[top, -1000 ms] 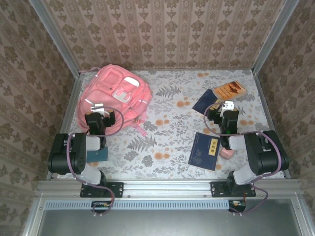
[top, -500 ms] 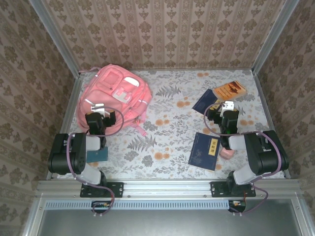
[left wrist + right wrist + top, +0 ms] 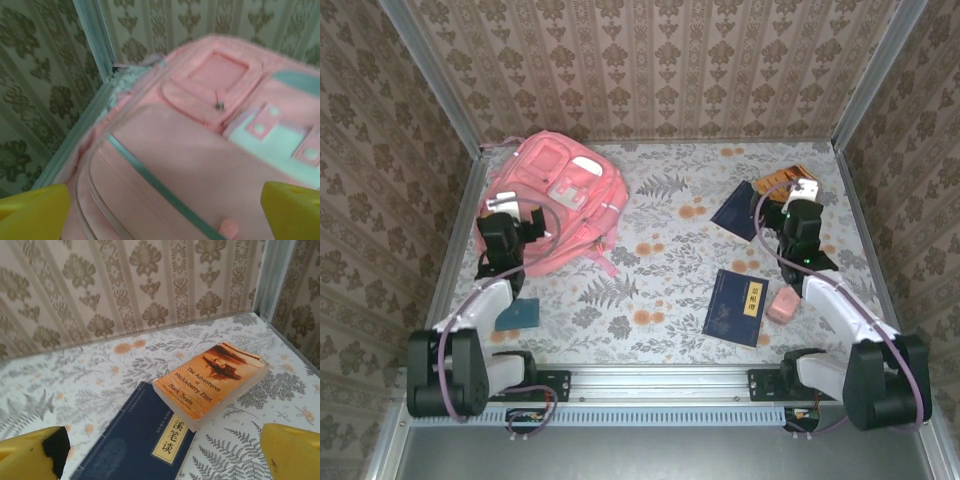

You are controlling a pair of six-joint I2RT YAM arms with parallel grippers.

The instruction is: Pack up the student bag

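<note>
**Fingers spread wide on both arms, nothing held**

Fingers of the left gripper stand fully apart above the near left part of the student bag. The left wrist view shows both yellow tips of this gripper clear of the pink fabric. The right gripper is equally spread and hangs at the far right over an orange paperback, which lies partly on a dark blue book.

The bag lies face up in the far left corner of the table, against the left rail. Its long axis runs roughly far to near, leaning leftward at the near end. The top appears to point to the far right, and loose strap ends trail from the near right edge.

Judged by its look, the bag is soft, light and floppy: it would sag rather than lift as one piece. A pinch on a fabric fold, a strap or the pink zip pull seems the surest hold. Whether the main compartment is open cannot be told.
</note>
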